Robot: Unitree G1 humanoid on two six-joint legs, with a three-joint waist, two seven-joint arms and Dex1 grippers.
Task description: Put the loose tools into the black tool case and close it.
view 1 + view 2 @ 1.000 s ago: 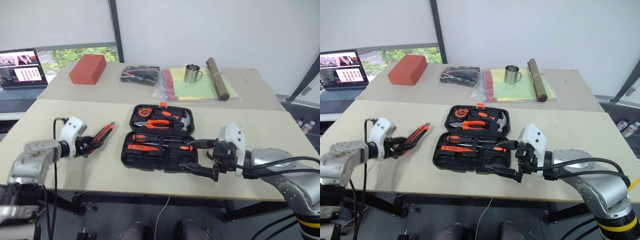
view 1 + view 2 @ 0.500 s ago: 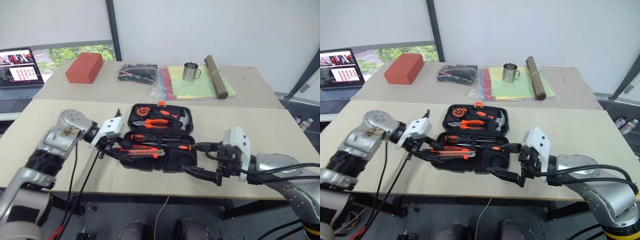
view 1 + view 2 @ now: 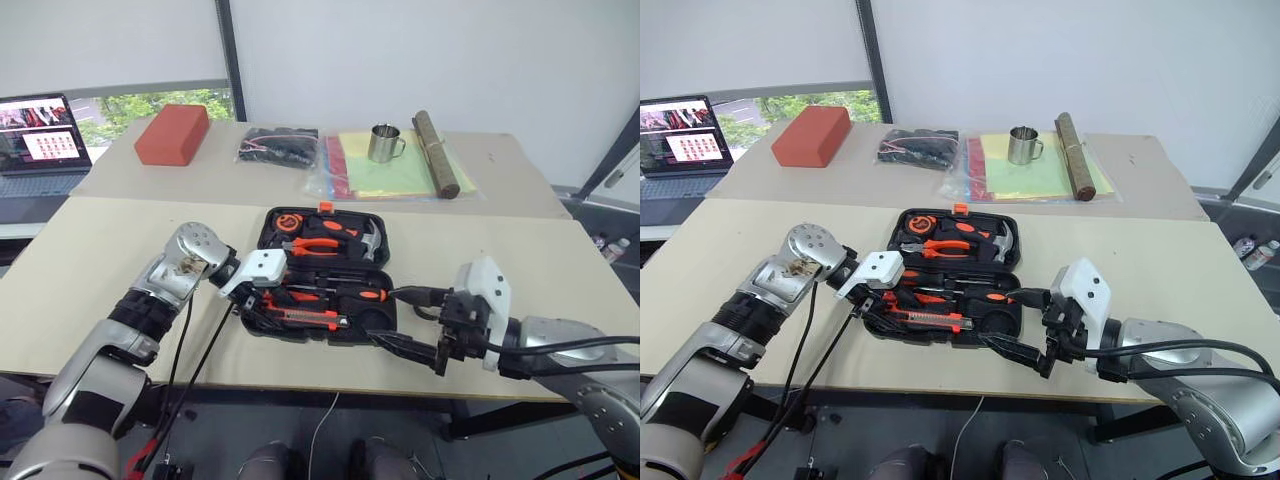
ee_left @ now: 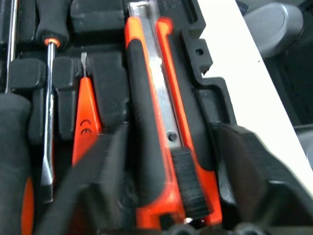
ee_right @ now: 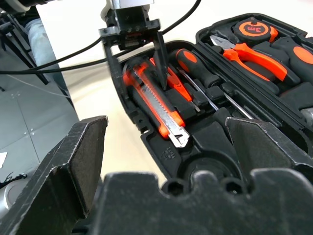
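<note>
In the left eye view the black tool case [image 3: 322,270] lay open near the worktop's [image 3: 90,260] front edge, lid half toward the back holding pliers [image 3: 318,243], with bare worktop on either side. The left hand [image 3: 262,305] hung over the case's front-left corner, fingers parted around the orange-and-black utility knife [image 3: 305,318], which lay in the front slot. The right hand [image 3: 405,345] stood open just off the case's front-right corner. In the left wrist view the knife [image 4: 161,122] lay seated in its moulded slot between spread fingers [image 4: 254,171], beside an orange-handled screwdriver [image 4: 85,122]. In the right wrist view the knife's [image 5: 154,110] metal tip pointed toward the case's round recess.
</note>
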